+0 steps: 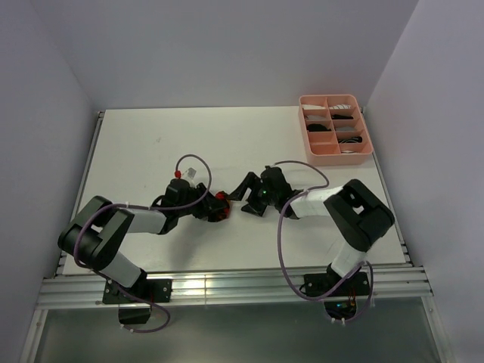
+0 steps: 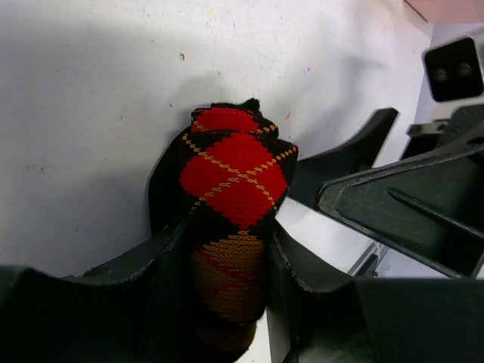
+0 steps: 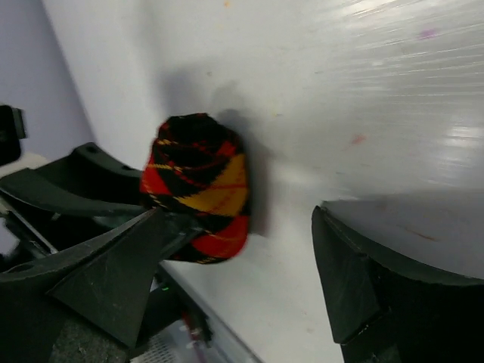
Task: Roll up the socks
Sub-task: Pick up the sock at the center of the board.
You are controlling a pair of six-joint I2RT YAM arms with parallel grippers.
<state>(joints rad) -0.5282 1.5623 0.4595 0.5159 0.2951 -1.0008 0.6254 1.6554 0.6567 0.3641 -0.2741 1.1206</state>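
Left gripper (image 2: 227, 261) clamped on rolled argyle sock (image 2: 234, 178), sock on table (image 1: 151, 151) near the middle, right gripper (image 3: 240, 227) just right of it, jaws wide, holding nothing, pink tray (image 1: 340, 158) far right.

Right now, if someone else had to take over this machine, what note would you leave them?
Left tool: shut on the rolled argyle sock, near the middle of the table.
Right tool: open, close beside that sock, holding nothing.
Done: this sock looks rolled into a bundle.
To do: put it away. The pink tray holds dark and white items, too small to tell what they are.
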